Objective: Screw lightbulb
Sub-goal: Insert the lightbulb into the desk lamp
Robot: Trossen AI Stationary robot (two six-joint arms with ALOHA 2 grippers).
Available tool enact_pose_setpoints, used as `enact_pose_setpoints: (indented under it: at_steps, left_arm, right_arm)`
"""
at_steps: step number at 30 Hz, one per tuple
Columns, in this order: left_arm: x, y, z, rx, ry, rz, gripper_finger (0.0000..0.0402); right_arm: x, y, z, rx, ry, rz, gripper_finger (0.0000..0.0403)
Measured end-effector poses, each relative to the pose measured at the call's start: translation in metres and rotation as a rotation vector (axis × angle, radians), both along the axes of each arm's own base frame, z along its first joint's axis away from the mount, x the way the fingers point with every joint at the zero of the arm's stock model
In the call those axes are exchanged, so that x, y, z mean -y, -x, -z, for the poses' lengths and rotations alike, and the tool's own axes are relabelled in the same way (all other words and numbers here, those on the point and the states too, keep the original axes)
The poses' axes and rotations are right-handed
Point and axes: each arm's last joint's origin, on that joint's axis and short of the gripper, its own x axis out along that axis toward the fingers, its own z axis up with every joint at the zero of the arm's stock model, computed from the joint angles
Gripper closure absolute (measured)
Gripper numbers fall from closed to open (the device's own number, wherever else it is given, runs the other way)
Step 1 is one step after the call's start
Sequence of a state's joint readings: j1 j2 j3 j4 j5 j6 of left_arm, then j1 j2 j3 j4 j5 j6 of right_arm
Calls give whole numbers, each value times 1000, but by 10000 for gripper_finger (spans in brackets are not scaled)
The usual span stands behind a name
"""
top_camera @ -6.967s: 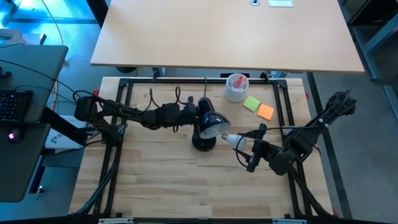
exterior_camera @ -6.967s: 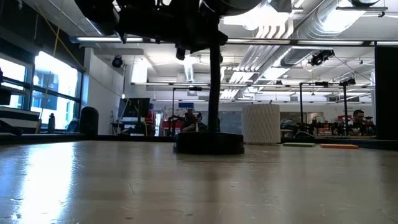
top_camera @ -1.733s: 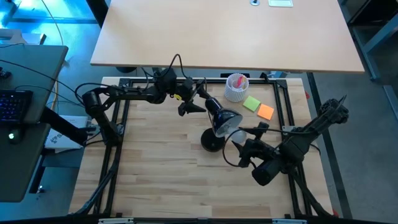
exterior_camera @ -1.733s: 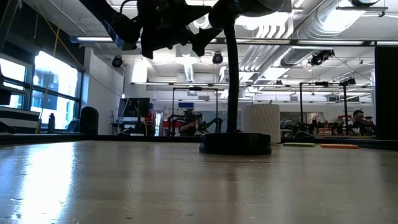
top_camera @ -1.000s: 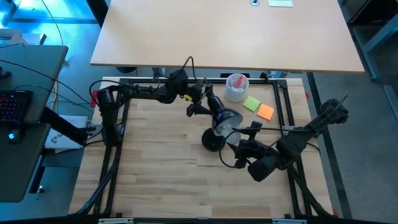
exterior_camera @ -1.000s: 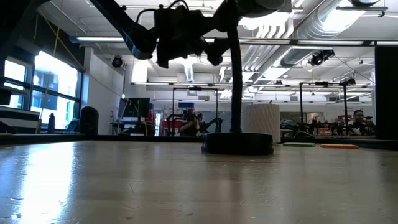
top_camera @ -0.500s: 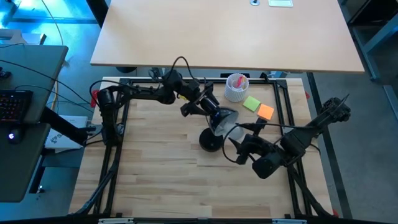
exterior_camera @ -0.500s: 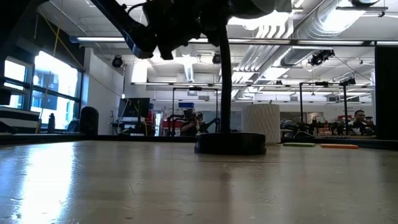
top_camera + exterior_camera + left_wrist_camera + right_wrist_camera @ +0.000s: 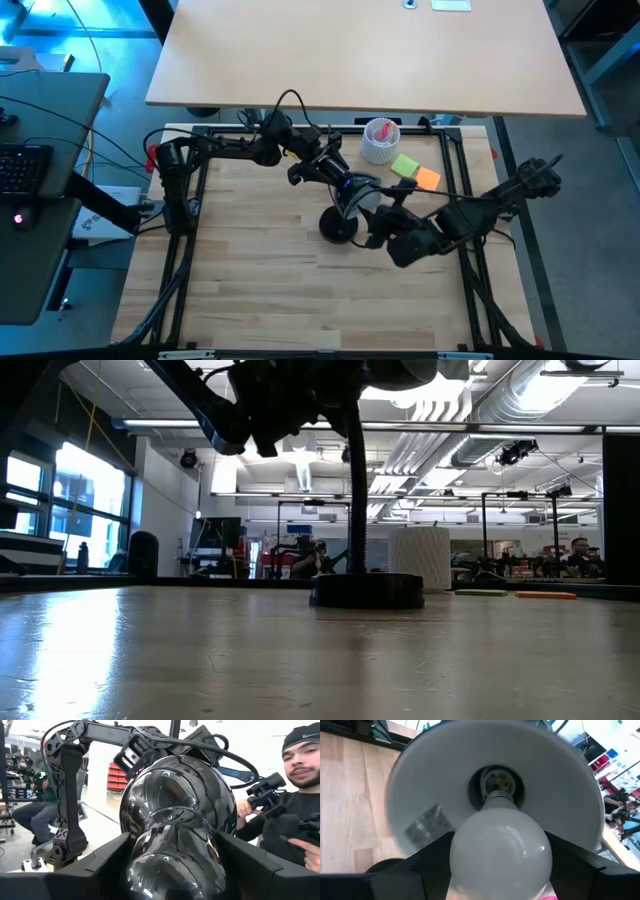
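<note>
A black desk lamp stands on its round base [image 9: 335, 226] [image 9: 367, 590] mid-table, its glossy head [image 9: 352, 190] [image 9: 177, 805] tipped toward the right. My left gripper [image 9: 335, 176] comes from the far left and is shut on the rear of the head. My right gripper [image 9: 383, 216] comes from the right and is shut on the white lightbulb [image 9: 501, 849] [image 9: 369, 203]. The bulb's metal screw base [image 9: 498, 797] points into the head's white inside, right at the socket [image 9: 496, 781]; whether they touch I cannot tell. My left gripper has the narrow rear part of the lamp head [image 9: 175, 855] between its two fingers [image 9: 102, 865], one on each side, coming nearly level from the table's far left. The lamp stands on its base on the table. My right gripper pinches the bulb's round glass globe [image 9: 470, 860] between its two fingers [image 9: 427, 857], coming from the table's right and slanting slightly down. The screw base points away from the fingers into the lamp head. The bulb is lifted clear of the table.
A white ribbed cup [image 9: 380, 140] [image 9: 418, 557] stands at the far edge, with a green sticky note [image 9: 405, 166] and an orange one [image 9: 428, 179] beside it. A person [image 9: 295, 780] with a black handle shows beyond the table in the left wrist view.
My right gripper has carried the bulb toward the table's left, up to the lamp head's open side. My left gripper has turned and settled around the rear of the lamp head. The lamp's base has slid a little toward the right.
</note>
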State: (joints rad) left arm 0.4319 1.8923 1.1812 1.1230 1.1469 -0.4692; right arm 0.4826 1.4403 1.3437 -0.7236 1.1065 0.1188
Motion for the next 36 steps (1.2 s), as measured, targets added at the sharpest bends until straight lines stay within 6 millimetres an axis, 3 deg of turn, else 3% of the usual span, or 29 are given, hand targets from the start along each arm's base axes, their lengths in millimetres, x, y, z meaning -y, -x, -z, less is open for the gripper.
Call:
enact_pose_setpoints:
  at_steps: [17, 28, 36]
  left_arm:
    - [-3, 0, 3, -31, -1, 2, 137]
    - [-2, -1, 4, -32, 9, -17, 137]
    - [3, -3, 4, -10, -10, -24, 137]
  right_arm:
    - [31, -21, -5, -165, 127, -102, 140]
    - [44, -27, -6, -133, 74, -81, 140]
    - [57, -29, -7, -24, -99, -27, 140]
